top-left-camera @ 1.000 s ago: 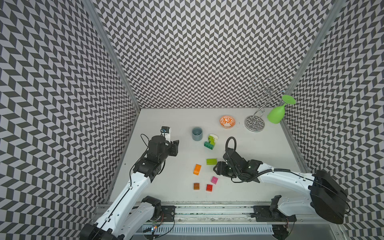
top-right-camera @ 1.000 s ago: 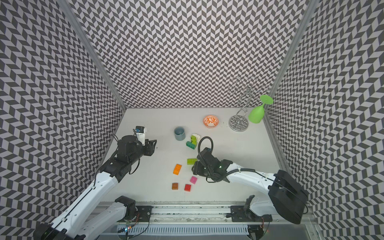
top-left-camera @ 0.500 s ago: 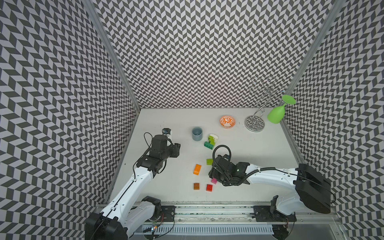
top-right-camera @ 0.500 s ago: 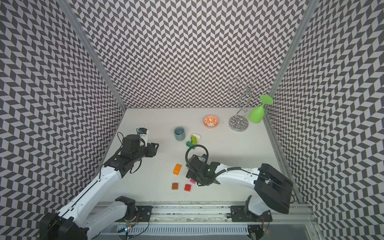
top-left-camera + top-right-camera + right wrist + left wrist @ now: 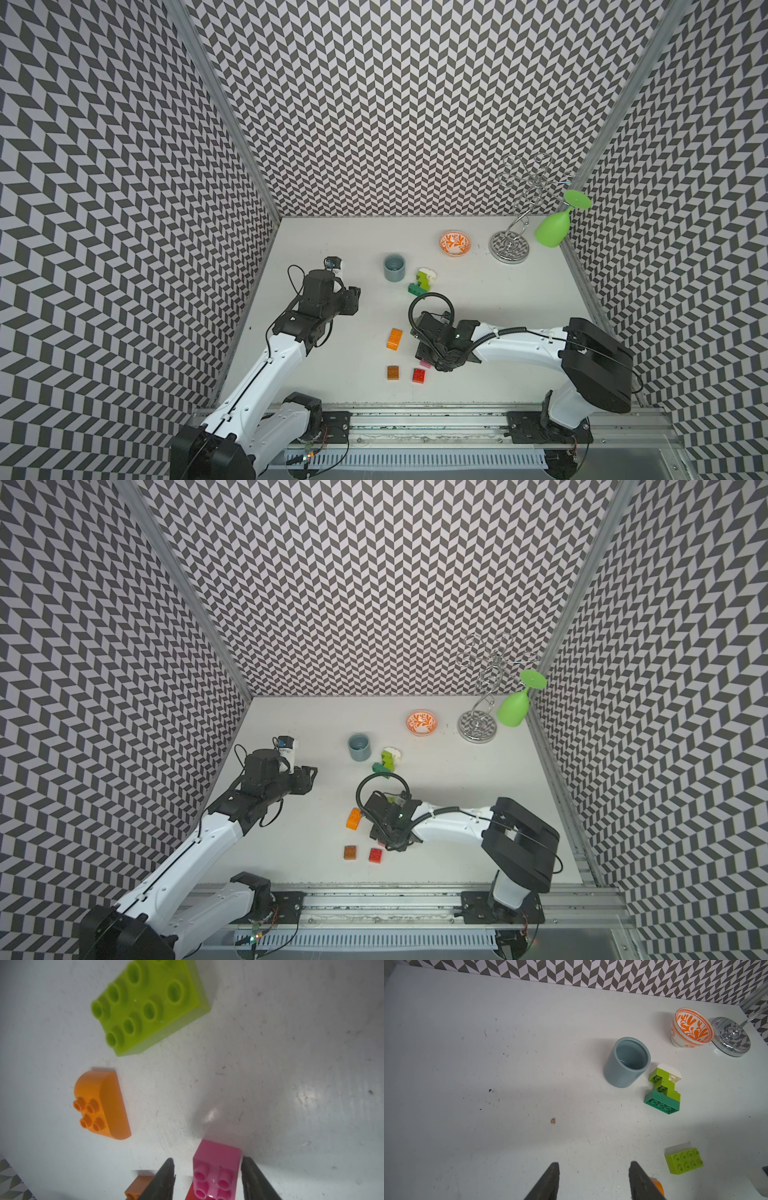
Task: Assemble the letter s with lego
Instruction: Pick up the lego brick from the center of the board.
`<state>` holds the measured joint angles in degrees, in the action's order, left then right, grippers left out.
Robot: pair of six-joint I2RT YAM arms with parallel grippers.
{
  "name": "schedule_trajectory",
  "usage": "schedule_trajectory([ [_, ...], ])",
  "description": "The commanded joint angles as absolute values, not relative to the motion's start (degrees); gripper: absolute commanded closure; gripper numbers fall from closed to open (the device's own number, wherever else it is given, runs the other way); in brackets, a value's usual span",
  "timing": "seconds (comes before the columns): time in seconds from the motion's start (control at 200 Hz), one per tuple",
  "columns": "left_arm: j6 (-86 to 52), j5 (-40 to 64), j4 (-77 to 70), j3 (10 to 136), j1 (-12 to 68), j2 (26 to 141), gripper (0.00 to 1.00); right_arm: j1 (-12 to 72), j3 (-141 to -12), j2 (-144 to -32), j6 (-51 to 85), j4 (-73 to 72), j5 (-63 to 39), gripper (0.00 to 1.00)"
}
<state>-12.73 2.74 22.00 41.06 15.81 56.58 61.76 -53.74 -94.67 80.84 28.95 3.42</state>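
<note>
The lego lies scattered mid-table. In both top views I see an orange brick point(image 5: 394, 338), a brown one point(image 5: 393, 372), a red one point(image 5: 419, 375) and a green-and-white stack point(image 5: 422, 282). My right gripper point(image 5: 207, 1158) is low over the pink brick point(image 5: 217, 1164), which stands between its open jaws; one finger touches it and the other stands off by a small gap. A lime brick point(image 5: 149, 1005) and the orange brick point(image 5: 104, 1105) lie just beyond. My left gripper point(image 5: 594, 1163) hovers open over bare table, holding nothing, left of the stack point(image 5: 662, 1093).
A grey-blue cup point(image 5: 394, 267) stands beside the green stack. An orange patterned bowl point(image 5: 455, 243) and a wire rack point(image 5: 510, 245) with a hanging green glass point(image 5: 552, 226) are at the back right. Patterned walls close in three sides.
My right gripper has moved toward the table's front, down over the pink brick, and its jaws have narrowed around it. The left arm has barely shifted.
</note>
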Motion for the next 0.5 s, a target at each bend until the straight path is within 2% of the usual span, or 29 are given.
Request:
schedule_trajectory([
  [0.0, -12.79, 3.02, 22.69, 42.68, 15.38, 55.96, 0.44, 62.21, -55.19, -95.61, 81.81, 30.74, 5.08, 0.52],
  [0.496, -12.72, 3.34, 22.77, 42.56, 14.68, 55.84, 0.44, 62.16, -59.70, -100.51, 79.12, 35.33, 4.48, 0.70],
])
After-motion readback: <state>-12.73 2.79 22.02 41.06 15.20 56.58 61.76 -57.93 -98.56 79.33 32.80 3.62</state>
